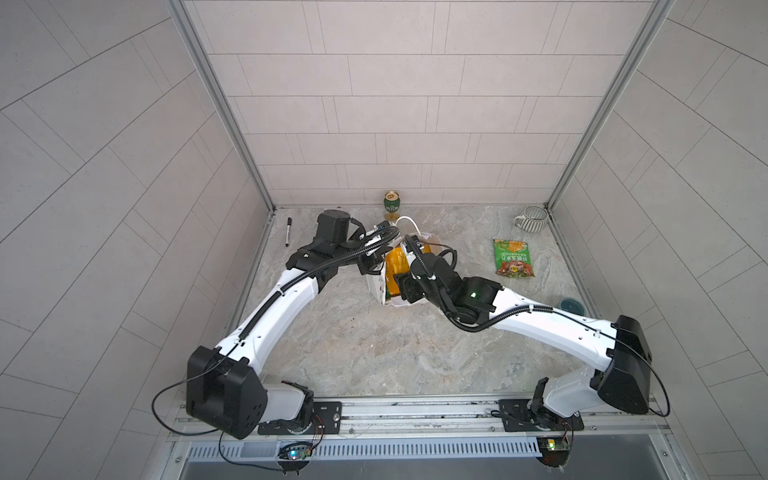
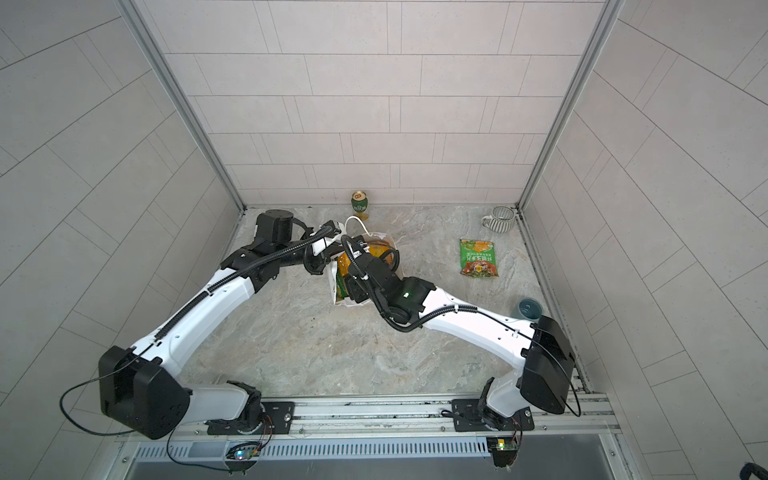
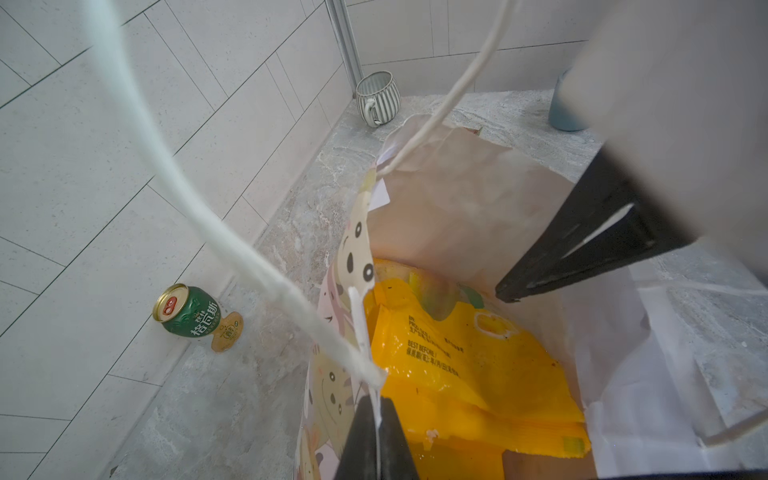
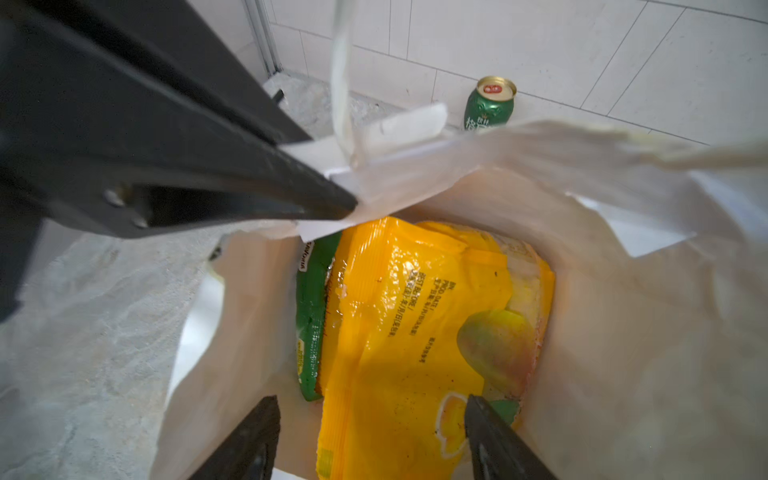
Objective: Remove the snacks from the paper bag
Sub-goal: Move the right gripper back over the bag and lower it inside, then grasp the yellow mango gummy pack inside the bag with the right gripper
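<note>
plastic this glossy is light, crinkly and slick, so judge the yellow packet as something that will slide out of a shallow pinch. it sits inside the paper bag, filling most of the mouth, with a green packet pressed against its side; another green snack already lies flat on the table, well apart from the bag. your left hand is clamped on the bag's rim just by a cord handle, holding the mouth open; the paper is thin and creased, so a hard pull there could tear it or tip the bag. your right hand hovers in the mouth with its jaws apart, one finger either side of the yellow packet, not touching it as far as i can tell. take hold on the flat crimped seam at its edge rather than the puffed middle, close firmly, and lift straight up so the green one is not dragged along.
</note>
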